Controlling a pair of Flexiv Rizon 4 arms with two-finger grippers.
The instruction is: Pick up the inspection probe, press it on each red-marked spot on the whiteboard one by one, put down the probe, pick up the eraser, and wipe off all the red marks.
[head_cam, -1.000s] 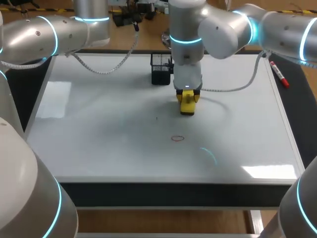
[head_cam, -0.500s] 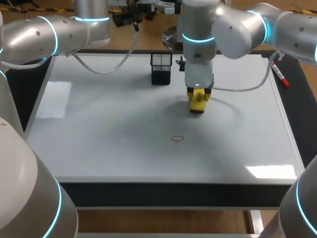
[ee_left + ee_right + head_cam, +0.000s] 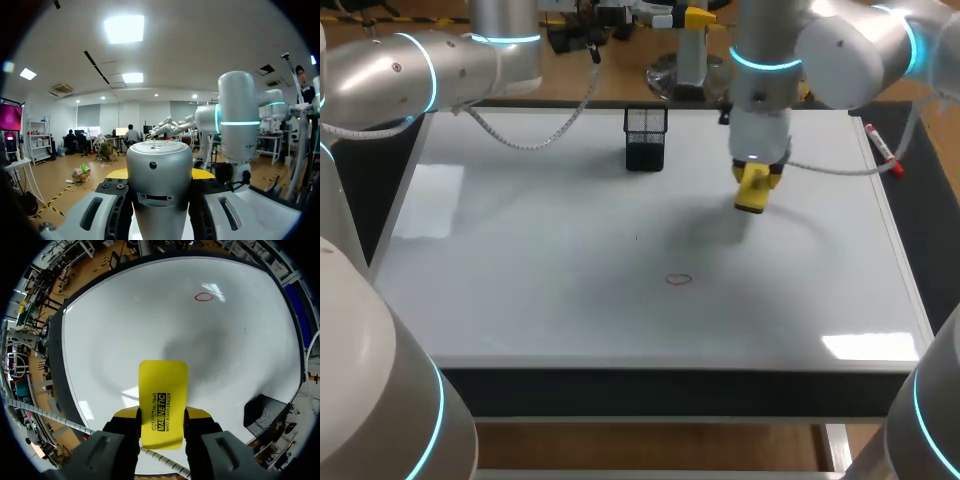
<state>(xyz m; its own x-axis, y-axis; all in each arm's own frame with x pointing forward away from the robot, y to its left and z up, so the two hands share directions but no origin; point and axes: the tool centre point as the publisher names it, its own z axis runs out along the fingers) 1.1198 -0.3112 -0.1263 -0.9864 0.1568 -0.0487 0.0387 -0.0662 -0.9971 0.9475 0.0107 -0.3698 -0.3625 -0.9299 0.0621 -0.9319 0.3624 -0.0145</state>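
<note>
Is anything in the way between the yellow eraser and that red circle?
Nothing visible. Only bare whiteboard lies between the eraser, held in the right end effector, and the red circle. The black mesh holder stands off to the side.

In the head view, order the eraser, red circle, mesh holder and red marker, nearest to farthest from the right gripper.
1. eraser, in the right gripper.
2. red circle, frontward, and mesh holder, back left: too close to call.
3. red marker, right edge.

The right gripper (image 3: 756, 178) holds the eraser (image 3: 751, 195) over the whiteboard (image 3: 520, 250). A red mark (image 3: 678, 280) lies well apart from it.
</note>
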